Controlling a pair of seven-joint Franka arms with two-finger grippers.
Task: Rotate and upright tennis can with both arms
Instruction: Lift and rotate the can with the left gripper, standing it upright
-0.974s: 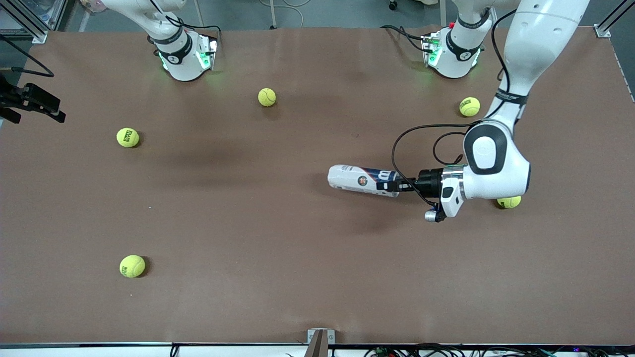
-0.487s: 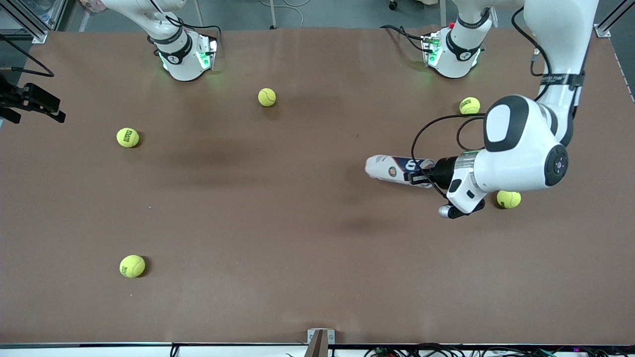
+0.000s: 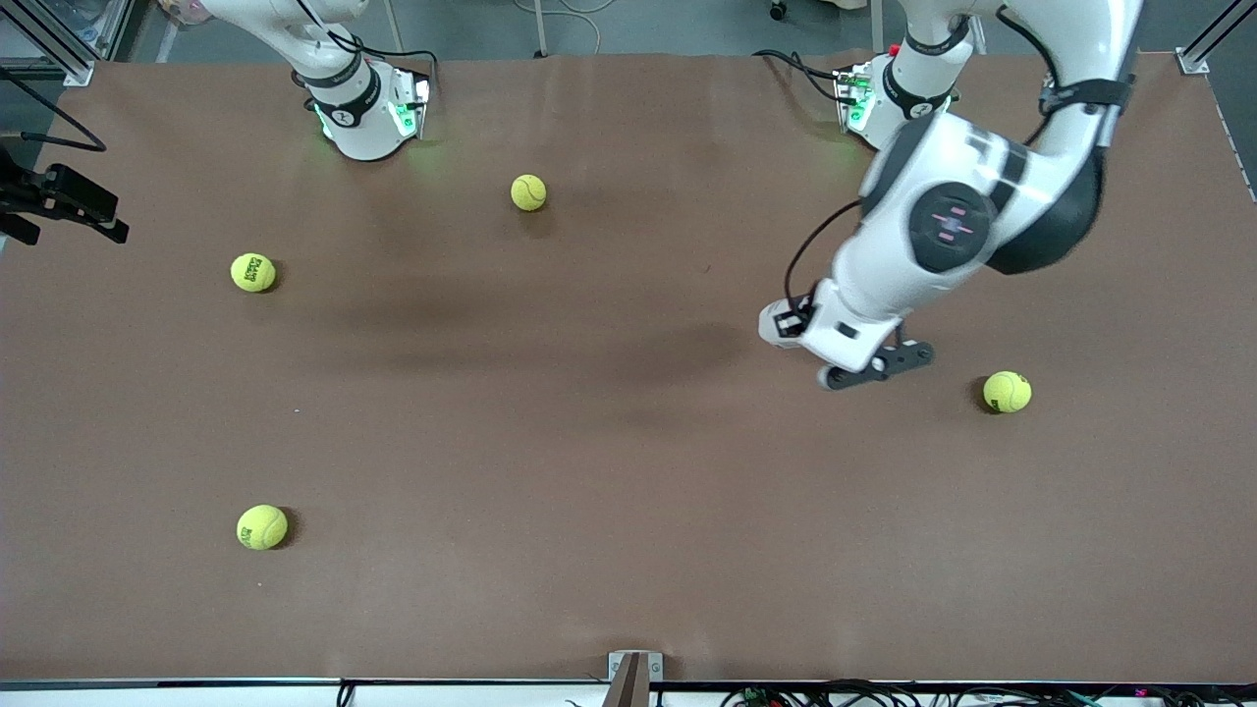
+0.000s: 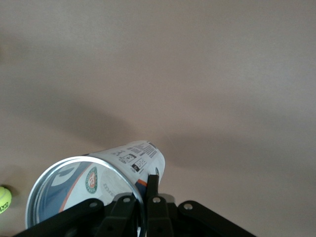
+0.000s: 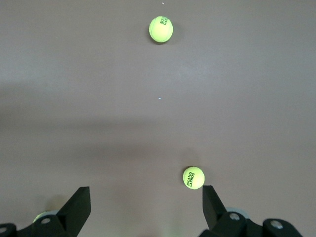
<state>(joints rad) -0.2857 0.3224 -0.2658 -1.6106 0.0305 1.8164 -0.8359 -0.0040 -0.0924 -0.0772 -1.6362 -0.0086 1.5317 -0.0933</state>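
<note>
The slim white and dark blue tennis can [image 4: 106, 170] is gripped at its silvery rim by the left gripper [image 4: 148, 197], above the brown worktop [image 3: 550, 432]. The right gripper [image 5: 143, 210] waits with its fingers [image 5: 79, 205] spread wide; a yellow-green tennis ball [image 3: 1008, 391] lies at four o'clock from the can.

A robotics lab is indicated: two arms [image 3: 943, 226] are bolted to a brown-covered table [image 3: 550, 442], cables [image 3: 884, 695] trailing.
</note>
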